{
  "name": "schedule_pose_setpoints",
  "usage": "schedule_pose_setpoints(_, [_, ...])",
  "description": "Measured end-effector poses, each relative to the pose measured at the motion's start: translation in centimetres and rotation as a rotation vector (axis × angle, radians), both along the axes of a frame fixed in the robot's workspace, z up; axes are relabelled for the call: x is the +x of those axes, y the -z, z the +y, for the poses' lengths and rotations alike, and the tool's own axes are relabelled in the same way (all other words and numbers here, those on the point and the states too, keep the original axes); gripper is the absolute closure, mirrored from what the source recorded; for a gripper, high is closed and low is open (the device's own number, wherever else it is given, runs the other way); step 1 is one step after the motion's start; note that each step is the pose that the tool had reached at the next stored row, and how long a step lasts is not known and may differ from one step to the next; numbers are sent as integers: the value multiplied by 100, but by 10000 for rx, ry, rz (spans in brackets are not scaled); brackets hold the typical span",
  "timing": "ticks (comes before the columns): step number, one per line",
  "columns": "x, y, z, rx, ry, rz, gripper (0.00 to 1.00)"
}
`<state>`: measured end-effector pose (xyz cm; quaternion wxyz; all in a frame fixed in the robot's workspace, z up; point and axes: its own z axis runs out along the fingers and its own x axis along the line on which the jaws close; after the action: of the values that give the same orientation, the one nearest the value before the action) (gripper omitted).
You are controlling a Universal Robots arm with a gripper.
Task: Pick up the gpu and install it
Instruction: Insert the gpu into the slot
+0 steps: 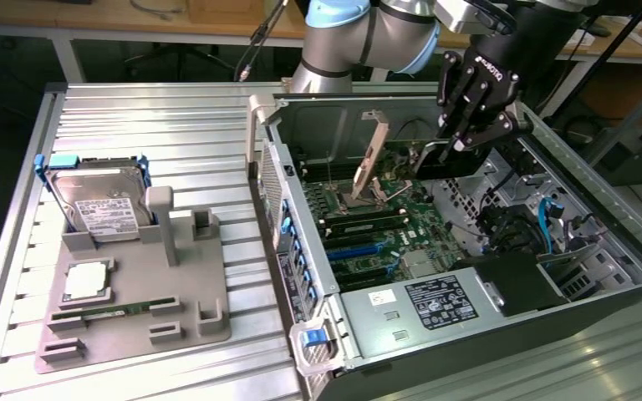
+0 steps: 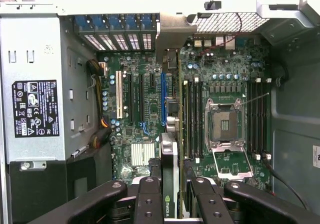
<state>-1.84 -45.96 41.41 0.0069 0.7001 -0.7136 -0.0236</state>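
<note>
The gpu hangs over the open computer case, its silvery-beige bracket pointing down towards the motherboard. My gripper is shut on the card's upper edge. In the wrist view the gpu appears edge-on between my black fingers, running out from my gripper with its bracket in the air, clear of the case's rear slot openings. It lies just beside the long blue slot and the empty CPU socket. Whether the card touches the board I cannot tell.
On the exterior view's left a grey fixture holds a silver hard drive, a CPU and a green memory stick. The power supply fills the case's near end, and cables crowd its right side.
</note>
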Motion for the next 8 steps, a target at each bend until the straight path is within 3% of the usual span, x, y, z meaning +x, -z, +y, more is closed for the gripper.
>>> schedule_pose_setpoints(8, [0,15,0,0,-1,-2,73])
